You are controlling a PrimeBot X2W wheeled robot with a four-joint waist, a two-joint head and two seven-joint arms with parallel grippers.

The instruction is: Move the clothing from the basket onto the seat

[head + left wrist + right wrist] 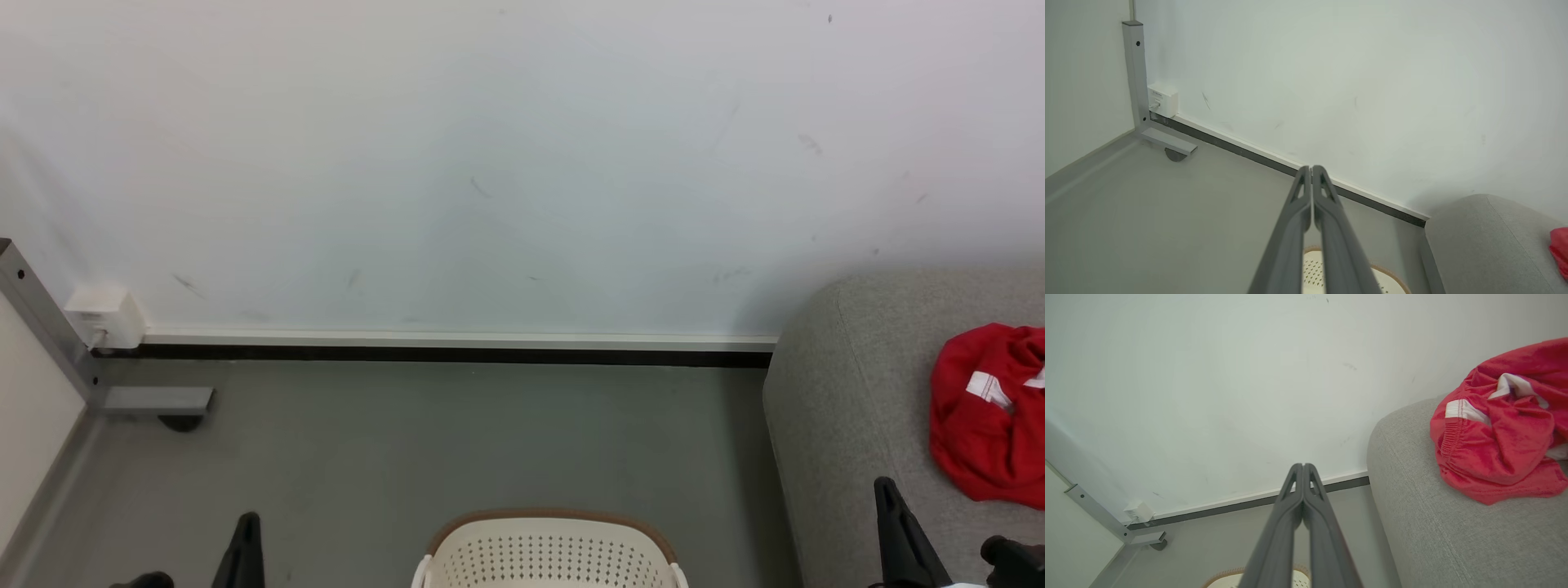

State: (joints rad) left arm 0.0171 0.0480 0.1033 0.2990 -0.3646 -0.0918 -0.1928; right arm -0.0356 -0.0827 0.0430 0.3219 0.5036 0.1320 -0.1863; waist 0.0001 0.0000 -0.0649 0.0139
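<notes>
A grey metal frame leg and a white wall box mark the left corner. From there, bare grey floor runs open to the dark baseboard under the white wall. The left gripper hangs above that floor, fingers pressed together on nothing. At the head view's bottom centre stands the basket, brown rim and perforated far wall in frame, its inside cut off by the picture's edge. A strip of floor separates it from the seat, whose rounded end rises at right. The right gripper, likewise clamped shut and empty, points past the seat's end toward the wall. The clothing lies crumpled on the seat, apart from both grippers. The right wrist view shows its gathered waistband and white stripes; the left wrist view catches a red sliver at its right edge.
</notes>
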